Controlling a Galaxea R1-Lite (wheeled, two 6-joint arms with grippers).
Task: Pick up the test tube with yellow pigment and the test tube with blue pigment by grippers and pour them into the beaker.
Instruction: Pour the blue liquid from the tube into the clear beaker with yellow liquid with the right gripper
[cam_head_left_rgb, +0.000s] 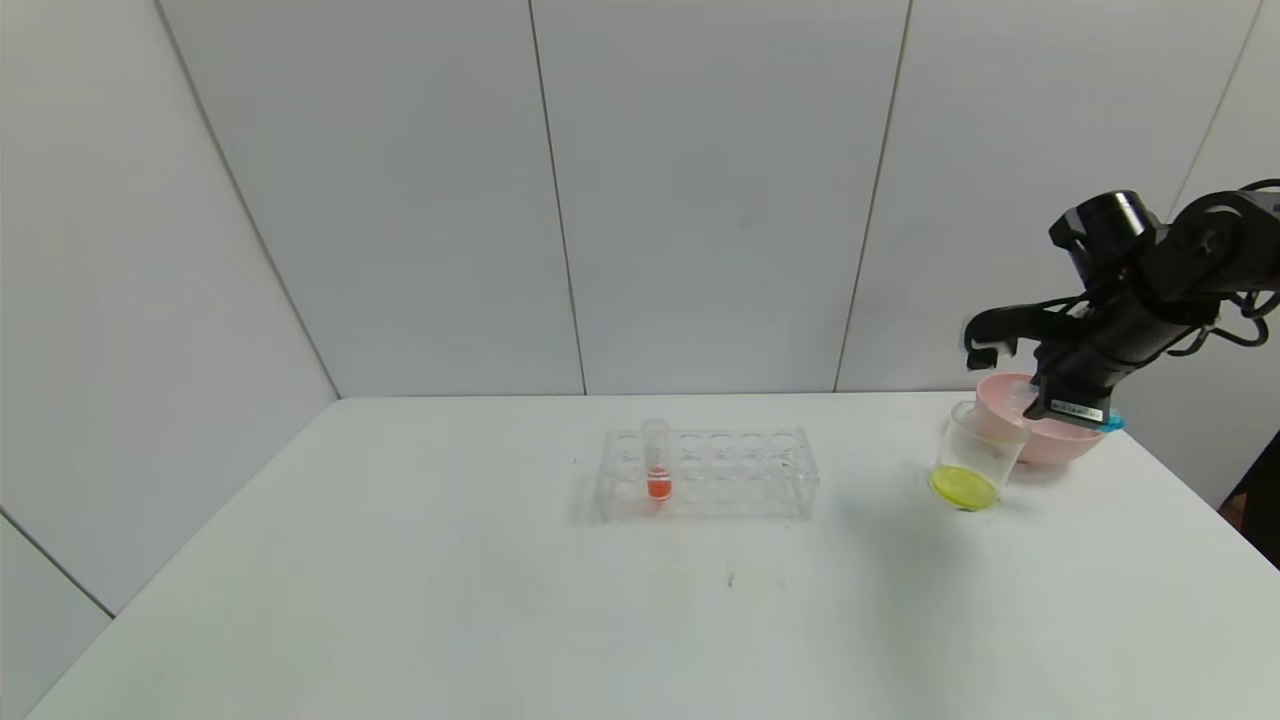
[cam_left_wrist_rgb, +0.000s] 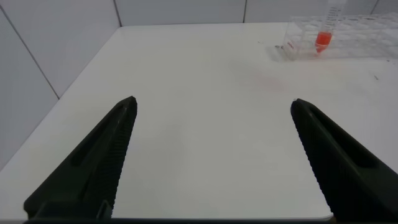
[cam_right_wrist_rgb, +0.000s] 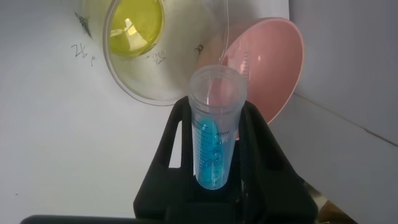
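Right tool (cam_right_wrist_rgb: 217, 134) clenched on the test tube with blue pigment (cam_right_wrist_rgb: 213, 127), tube tilted, its open mouth toward the beaker (cam_head_left_rgb: 968, 456). Beaker stands on the table (cam_head_left_rgb: 500, 600) just below and ahead of the tool, touching the pink bowl (cam_head_left_rgb: 1050, 440); yellow liquid in its bottom. Left tool (cam_left_wrist_rgb: 211, 155) released, fingers wide apart over bare table. Tube rack (cam_head_left_rgb: 708, 473) well apart from both tools, holding a red-liquid tube (cam_head_left_rgb: 656, 460).

blue tube (cam_right_wrist_rgb: 212, 134) tilted, beaker (cam_head_left_rgb: 968, 458) yellow-bottomed
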